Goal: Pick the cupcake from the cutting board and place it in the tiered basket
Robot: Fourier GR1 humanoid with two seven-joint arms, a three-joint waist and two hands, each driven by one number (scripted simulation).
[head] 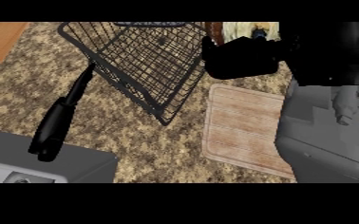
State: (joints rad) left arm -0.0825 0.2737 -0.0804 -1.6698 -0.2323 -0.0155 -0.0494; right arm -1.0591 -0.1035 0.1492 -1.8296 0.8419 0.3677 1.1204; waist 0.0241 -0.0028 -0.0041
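The cupcake shows only as a pale frosted top peeking above my right hand, which is curled round it and hides the rest. That hand is held up at the right rim of the black wire tiered basket, beyond the far edge of the wooden cutting board. The board's top is bare. My grey right forearm covers the board's right side. My left hand rests at the lower left with straight fingers pointing up toward the basket's left corner, holding nothing.
The speckled brown granite counter lies under everything. An orange wooden surface borders the counter at the top left. My grey left forearm fills the lower left corner.
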